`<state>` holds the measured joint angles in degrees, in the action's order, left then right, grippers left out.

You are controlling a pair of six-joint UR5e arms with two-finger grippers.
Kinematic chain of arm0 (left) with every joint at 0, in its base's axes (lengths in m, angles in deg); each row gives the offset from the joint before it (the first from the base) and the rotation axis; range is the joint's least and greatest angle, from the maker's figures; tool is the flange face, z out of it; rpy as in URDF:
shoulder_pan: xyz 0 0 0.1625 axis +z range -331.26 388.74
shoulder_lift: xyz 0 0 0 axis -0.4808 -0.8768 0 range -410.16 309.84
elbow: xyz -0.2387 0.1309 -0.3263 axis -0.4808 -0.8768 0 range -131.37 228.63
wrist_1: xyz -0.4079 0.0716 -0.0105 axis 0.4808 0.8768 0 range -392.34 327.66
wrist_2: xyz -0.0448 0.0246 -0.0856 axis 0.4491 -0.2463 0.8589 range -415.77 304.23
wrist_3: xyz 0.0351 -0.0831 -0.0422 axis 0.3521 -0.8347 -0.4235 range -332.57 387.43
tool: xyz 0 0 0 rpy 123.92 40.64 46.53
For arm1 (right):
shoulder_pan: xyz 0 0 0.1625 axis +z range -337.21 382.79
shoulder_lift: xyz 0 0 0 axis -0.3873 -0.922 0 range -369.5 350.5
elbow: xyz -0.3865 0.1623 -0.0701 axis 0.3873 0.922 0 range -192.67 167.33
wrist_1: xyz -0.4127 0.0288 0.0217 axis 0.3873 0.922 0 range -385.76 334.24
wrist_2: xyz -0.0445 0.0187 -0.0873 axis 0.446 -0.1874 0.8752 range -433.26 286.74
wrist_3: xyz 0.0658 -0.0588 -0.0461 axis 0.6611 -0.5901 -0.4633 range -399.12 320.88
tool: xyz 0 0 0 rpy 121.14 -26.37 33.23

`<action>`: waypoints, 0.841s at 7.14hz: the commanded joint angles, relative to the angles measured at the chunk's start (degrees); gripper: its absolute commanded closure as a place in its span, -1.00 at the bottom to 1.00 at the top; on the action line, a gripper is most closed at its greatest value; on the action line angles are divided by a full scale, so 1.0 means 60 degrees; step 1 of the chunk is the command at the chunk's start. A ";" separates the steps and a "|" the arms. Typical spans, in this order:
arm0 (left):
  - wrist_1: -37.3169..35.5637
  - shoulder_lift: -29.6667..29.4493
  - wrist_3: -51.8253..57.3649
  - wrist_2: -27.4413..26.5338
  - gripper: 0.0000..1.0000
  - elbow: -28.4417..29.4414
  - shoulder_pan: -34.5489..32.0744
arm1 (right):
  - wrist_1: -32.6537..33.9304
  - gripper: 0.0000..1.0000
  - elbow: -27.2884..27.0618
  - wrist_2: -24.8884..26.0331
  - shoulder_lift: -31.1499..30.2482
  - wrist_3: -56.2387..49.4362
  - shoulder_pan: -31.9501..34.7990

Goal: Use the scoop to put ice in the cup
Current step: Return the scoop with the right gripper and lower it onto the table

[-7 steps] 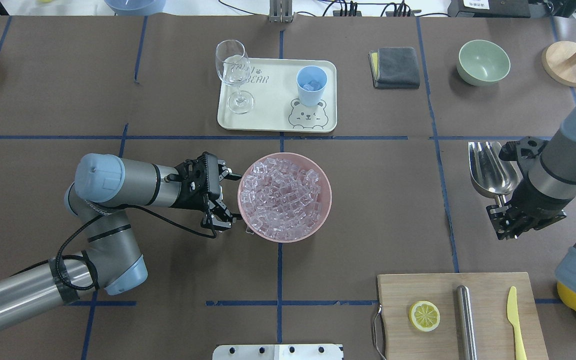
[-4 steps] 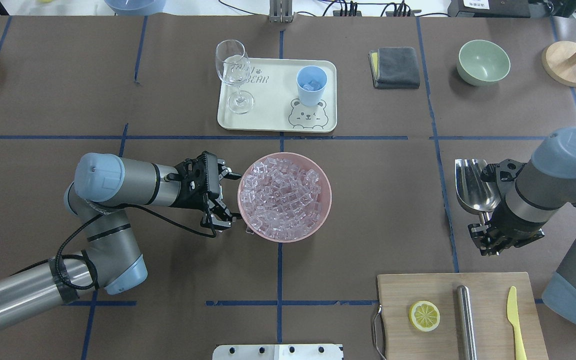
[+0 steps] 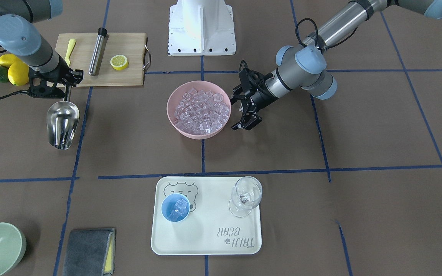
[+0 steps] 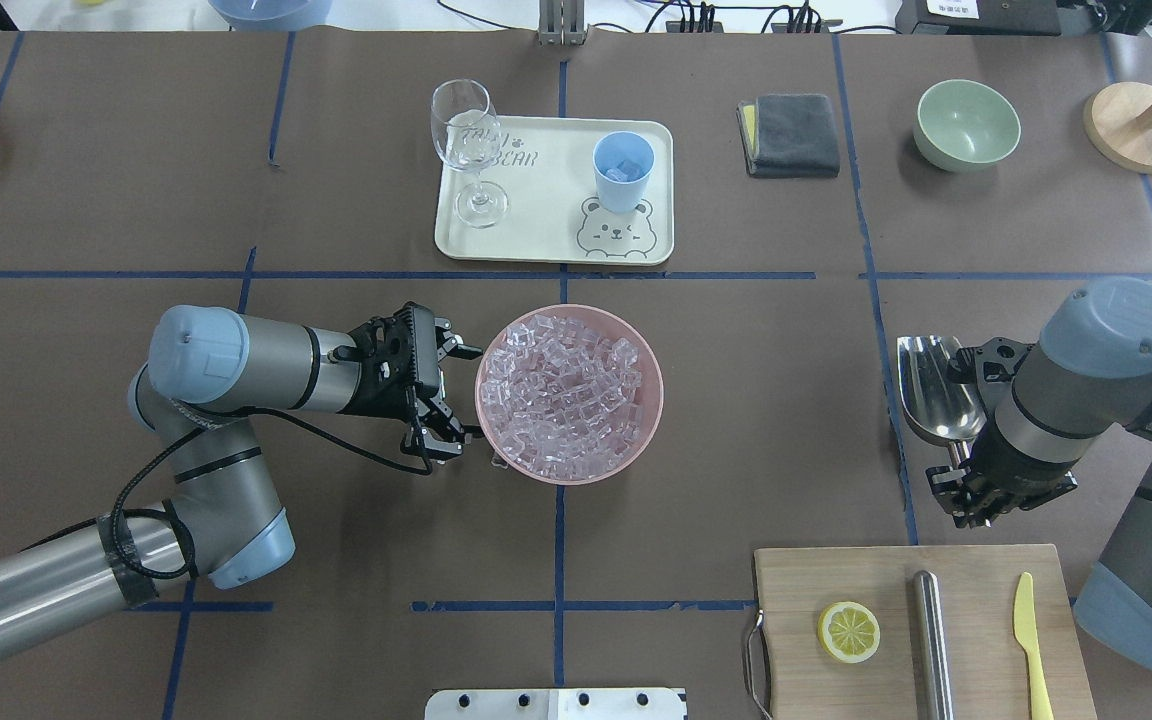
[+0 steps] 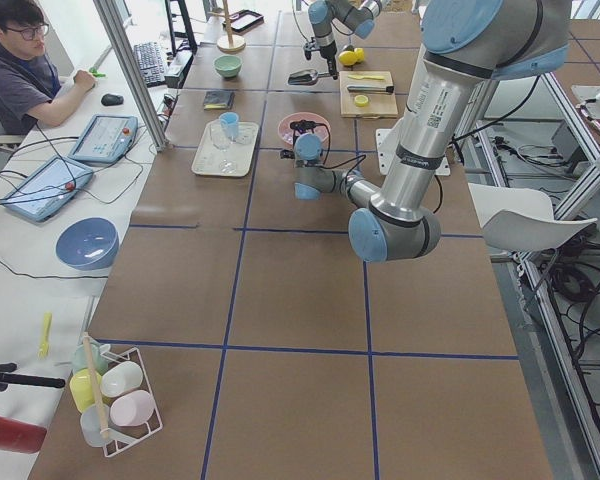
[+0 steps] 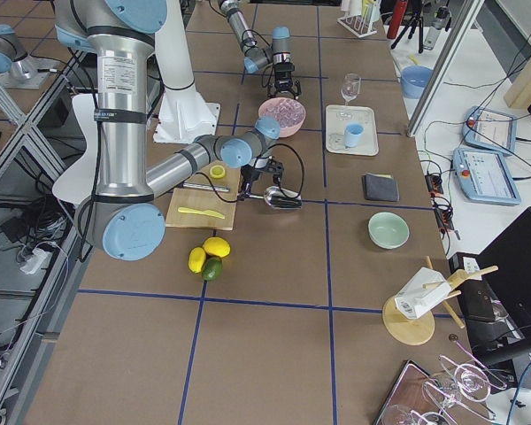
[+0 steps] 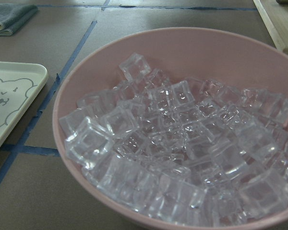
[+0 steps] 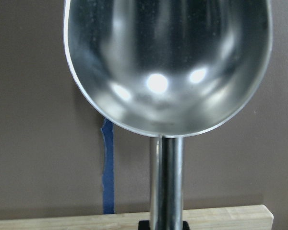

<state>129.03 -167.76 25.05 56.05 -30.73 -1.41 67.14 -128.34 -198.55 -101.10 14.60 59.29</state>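
**Scoop empty on my right, being set down after loading**

My right gripper (image 4: 961,462) is clamped on the rod handle of the scoop (image 4: 936,390). Its trough is empty and lies low by the cutting board (image 4: 836,580), though I cannot tell whether it touches the desk (image 4: 736,400). It is well apart from the pink bowl (image 4: 636,455), where the ice (image 4: 566,395) is heaped. A few cubes lie in the cup (image 4: 623,175) on the tray (image 4: 536,230). My left gripper (image 4: 451,438) sits at the bowl's rim, wide open, and does not pinch it. Next, I judge, the right gripper must set the scoop down on the desk and let it go.
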 commanded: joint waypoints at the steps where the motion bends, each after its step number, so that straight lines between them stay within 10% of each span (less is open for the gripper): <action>1: 0.0000 0.0000 0.0000 -0.0004 -1.00 0.0000 0.0000 | 0.0000 1.00 0.0104 0.0007 -0.0012 -0.0019 -0.0079; 2: 0.0000 0.0000 0.0000 -0.0004 -1.00 0.0000 0.0014 | 0.0000 1.00 0.0148 0.0022 -0.0012 -0.0018 -0.0079; 3: 0.0000 0.0000 0.0000 0.0011 -1.00 0.0000 0.0014 | 0.0000 0.22 0.0207 0.0022 0.0003 -0.0004 -0.0079; 4: 0.0000 0.0000 0.0000 -0.0004 -1.00 0.0000 0.0014 | 0.0000 -0.99 0.0207 0.0225 0.0104 0.0069 -0.0079; 6: 0.0000 0.0000 0.0000 -0.0004 -1.00 0.0000 0.0000 | 0.0000 -1.00 0.0062 0.0315 0.0149 0.0069 0.0008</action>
<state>129.03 -167.76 25.05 56.08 -30.73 -1.33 67.14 -127.28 -196.94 -100.48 14.96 58.94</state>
